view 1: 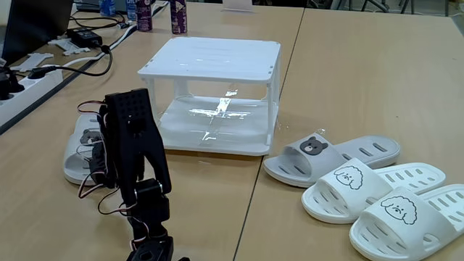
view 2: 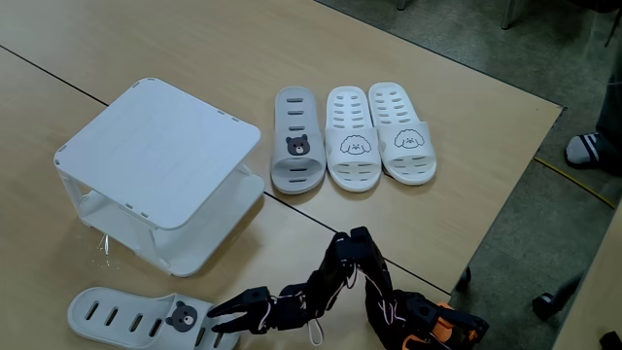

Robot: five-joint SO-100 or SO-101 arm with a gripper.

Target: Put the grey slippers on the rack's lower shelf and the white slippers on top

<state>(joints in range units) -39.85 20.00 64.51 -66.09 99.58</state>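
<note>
Right now gripper (view 2: pixel 216 321) sits open, tips at grey slipper's (view 2: pixel 131 316) strap nr the table (view 2: pixel 466 126) edge, beside rack (view 2: pixel 155 146).

The tabletop (view 1: pixel 348 80) is pale wood-grain laminate, made of separate desks pushed together with dark seams running between them. At its far left edge sit a white power strip (view 1: pixel 32 83), black cables (view 1: pixel 94 61) and what look like four drink cans (view 1: pixel 161 16). Past the tabletop's edge the floor (view 2: pixel 544 44) is grey-green carpet, where someone's foot (view 2: pixel 588 148) in a striped sock stands.
</note>
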